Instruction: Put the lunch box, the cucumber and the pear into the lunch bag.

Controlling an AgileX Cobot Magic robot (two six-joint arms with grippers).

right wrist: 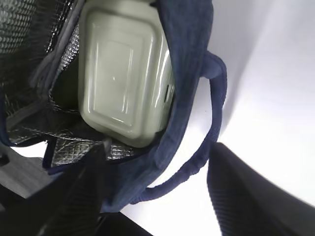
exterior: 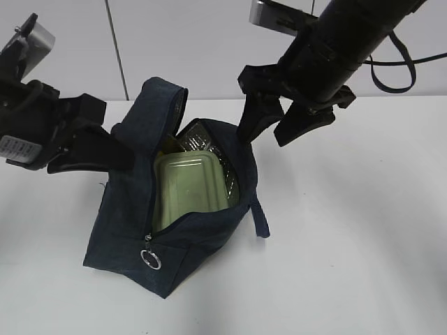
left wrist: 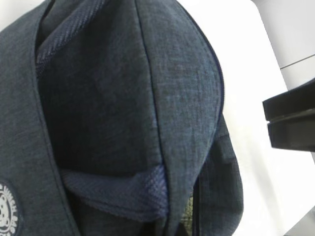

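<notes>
The dark navy lunch bag (exterior: 133, 230) stands open in the middle of the white table. The pale green lunch box (exterior: 188, 185) lies inside it, lid up, and also shows in the right wrist view (right wrist: 123, 73). The cucumber and the pear are hidden. My left gripper (exterior: 122, 157) is at the bag's left side, shut on its fabric; the left wrist view shows mostly the bag's cloth (left wrist: 123, 98). My right gripper (exterior: 269, 129) is open at the bag's far right rim. One finger is at the rim, the other over the table. The bag's wall lies between them (right wrist: 157, 152).
The silver ring pull (exterior: 151, 259) hangs at the bag's front corner. The loop handle (exterior: 262, 220) droops over the right side and shows in the right wrist view (right wrist: 211, 128). A white wall stands behind the table.
</notes>
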